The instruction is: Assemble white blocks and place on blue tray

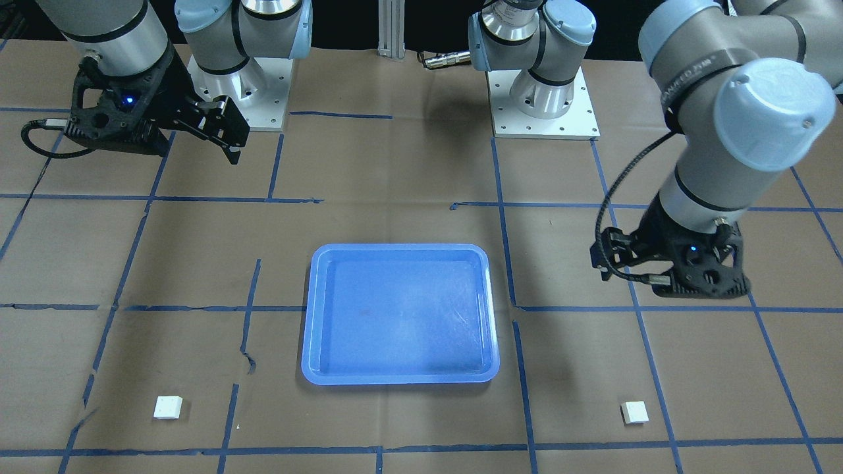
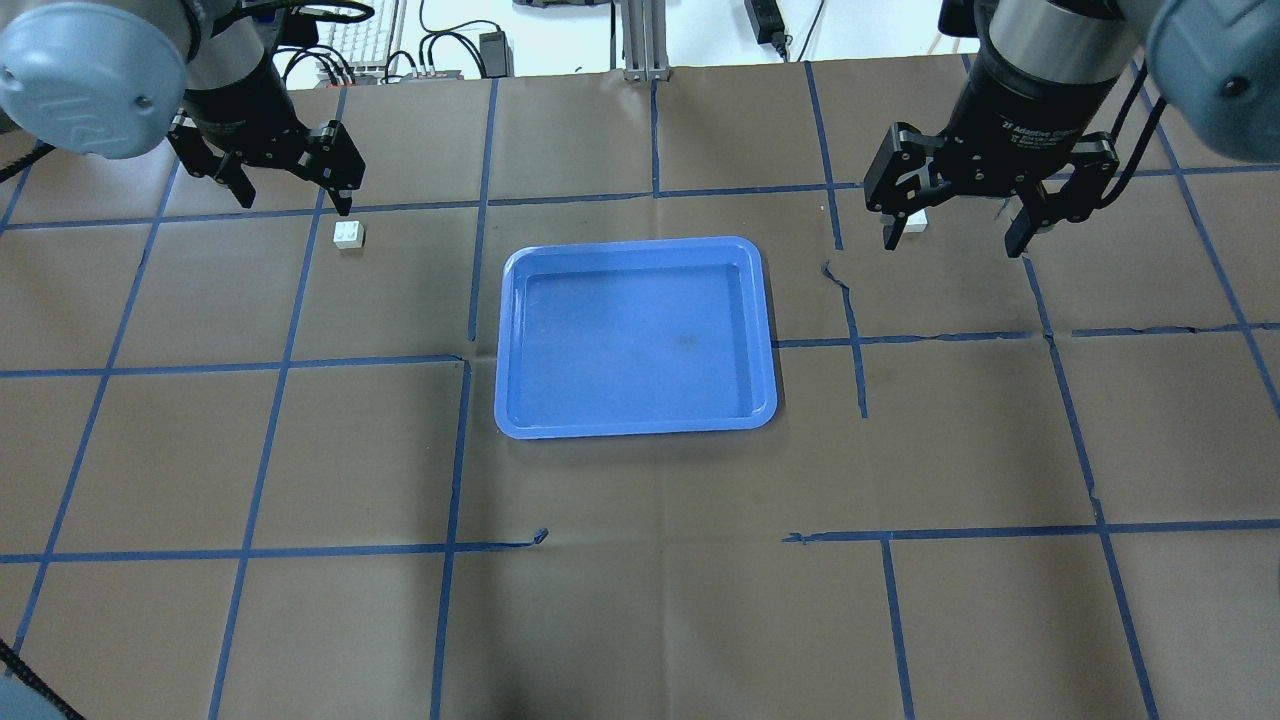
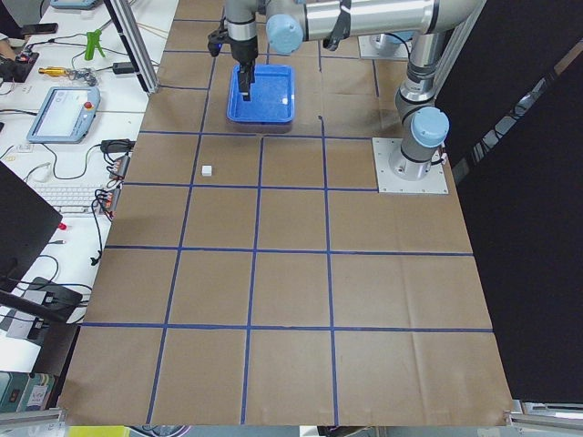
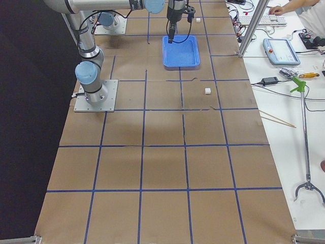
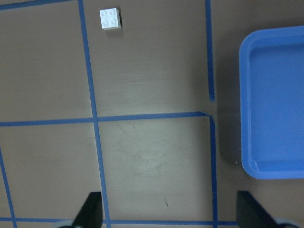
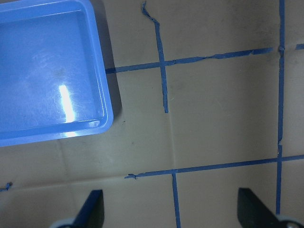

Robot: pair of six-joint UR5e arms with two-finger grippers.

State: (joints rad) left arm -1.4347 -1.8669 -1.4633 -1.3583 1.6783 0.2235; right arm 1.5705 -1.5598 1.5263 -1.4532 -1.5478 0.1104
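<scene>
Brown paper crossed with blue tape lines [image 2: 300, 551] covers the tabletop [image 2: 640, 620], and its near half lies closest in the overhead view. At far left my left pincer [image 2: 295, 205] hangs above the paper, pointing down, its black fingers spread wide. From my left wrist both fingertips [image 5: 92, 209] show at the bottom edge with only paper between them. Just beyond that pincer, on the far side, a small square white plastic block [image 2: 349, 235] with four studs on top lies flat on the tabletop, right of a tape line. Right of it, in the middle, the shallow rectangular blue plastic tray [image 2: 636, 428] with rounded corners and a raised lighter rim sits flat on the tabletop, well apart from both blocks. Farther right, about level with the tray's far rim, a second white plastic block [image 2: 917, 221] lies on the paper. In the overhead view it is partly hidden behind one finger of my right pincer [image 2: 952, 245]. That pincer also hangs above the tabletop, fingers spread wide. From my right wrist the tray's corner shows at upper left.
</scene>
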